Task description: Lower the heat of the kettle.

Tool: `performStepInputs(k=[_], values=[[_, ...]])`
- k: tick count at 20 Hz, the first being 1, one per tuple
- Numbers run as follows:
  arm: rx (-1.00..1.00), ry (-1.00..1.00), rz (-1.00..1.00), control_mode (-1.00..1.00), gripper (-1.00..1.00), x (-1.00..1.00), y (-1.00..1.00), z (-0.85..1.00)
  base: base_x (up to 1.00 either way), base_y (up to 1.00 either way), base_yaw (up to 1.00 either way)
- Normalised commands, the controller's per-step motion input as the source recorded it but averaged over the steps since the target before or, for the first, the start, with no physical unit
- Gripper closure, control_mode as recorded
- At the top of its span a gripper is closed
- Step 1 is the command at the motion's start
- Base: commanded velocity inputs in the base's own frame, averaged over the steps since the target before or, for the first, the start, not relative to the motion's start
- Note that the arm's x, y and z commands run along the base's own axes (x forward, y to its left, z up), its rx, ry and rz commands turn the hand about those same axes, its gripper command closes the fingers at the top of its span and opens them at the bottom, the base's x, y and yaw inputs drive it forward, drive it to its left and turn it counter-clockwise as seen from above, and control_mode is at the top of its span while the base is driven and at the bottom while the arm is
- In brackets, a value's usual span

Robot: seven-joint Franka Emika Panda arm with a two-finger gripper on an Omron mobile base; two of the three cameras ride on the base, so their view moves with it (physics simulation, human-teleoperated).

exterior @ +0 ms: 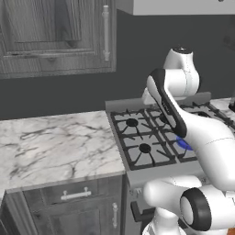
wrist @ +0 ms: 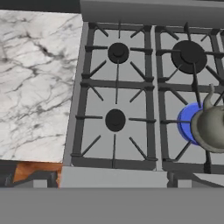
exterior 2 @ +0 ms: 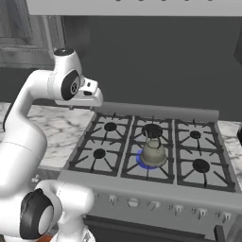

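Grey-olive kettle on gas stove, front-middle burner (blue flame beneath), marble desk adjoining, pincer state cannot be told.

free: left burners, marble counter | obstacle: kettle on front-centre burner

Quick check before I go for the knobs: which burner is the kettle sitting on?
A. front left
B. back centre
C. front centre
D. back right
C: in the right base view the kettle sits on the front burner of the stove's middle column, with a blue flame glowing under it.
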Motion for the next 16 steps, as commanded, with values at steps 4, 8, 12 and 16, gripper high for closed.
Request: performStepInputs(k=[4,8,12,16], values=[[0.00,0.00,0.00,1.00,-1.00,0.00,0.00,0.00,0.00,0.37,0.00],[0.00,0.00,0.00,1.00,-1.00,0.00,0.00,0.00,0.00,0.37,0.00],[0.00,0.00,0.00,1.00,-1.00,0.00,0.00,0.00,0.00,0.26,0.00],[0.00,0.00,0.00,1.00,-1.00,0.00,0.00,0.00,0.00,0.12,0.00]])
